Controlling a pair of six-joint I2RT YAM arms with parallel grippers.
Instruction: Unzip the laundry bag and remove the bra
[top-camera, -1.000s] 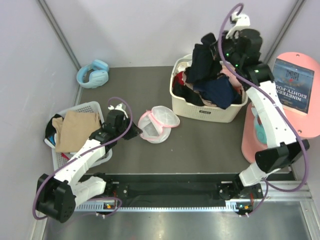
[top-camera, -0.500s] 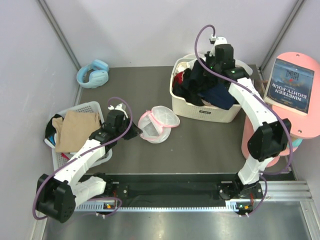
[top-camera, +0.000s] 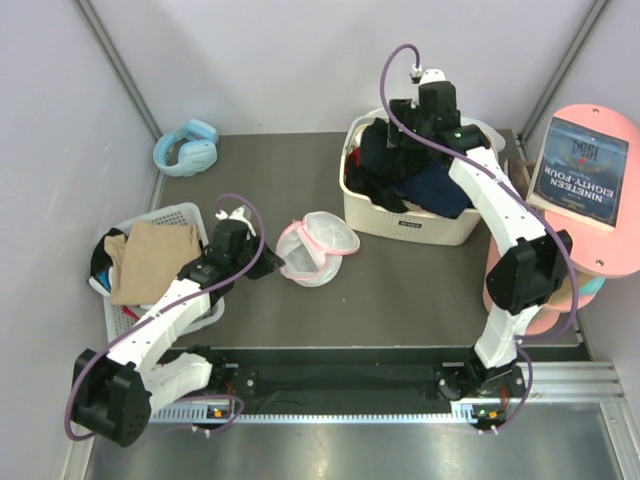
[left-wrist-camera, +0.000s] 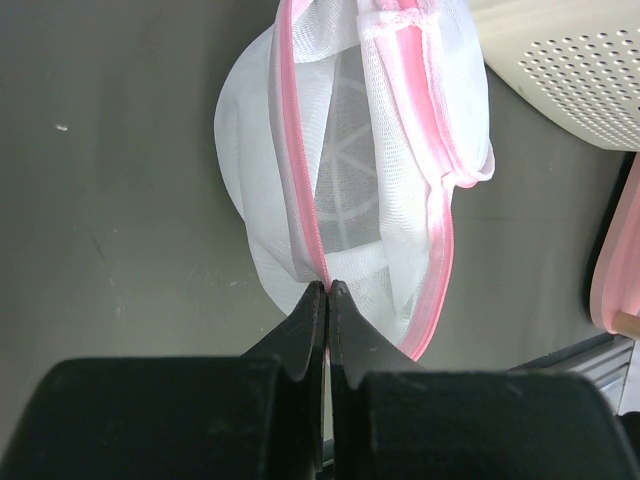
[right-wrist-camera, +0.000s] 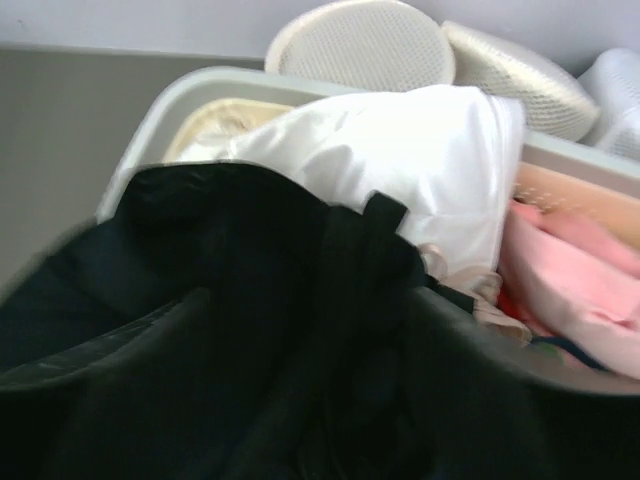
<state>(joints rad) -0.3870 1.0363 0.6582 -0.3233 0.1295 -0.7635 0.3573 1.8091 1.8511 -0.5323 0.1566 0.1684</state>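
The laundry bag is a small white mesh dome with pink zipper trim, lying unzipped and gaping on the grey table. My left gripper is shut on its pink trim; in the left wrist view the gripper pinches that edge of the laundry bag. The black bra lies on the clothes in the cream basket. My right gripper hangs just over it. In the right wrist view its gripper stands wide apart, with the bra loose between the jaws.
The cream basket also holds a navy garment, a white one and pink clothes. A white basket with a tan cloth is at the left. Blue headphones lie far left. A pink stand with a book is at the right.
My right arm swung left and down over the cream basket with the black bra, and its jaws opened, leaving the bra on the pile. The left gripper has not moved.
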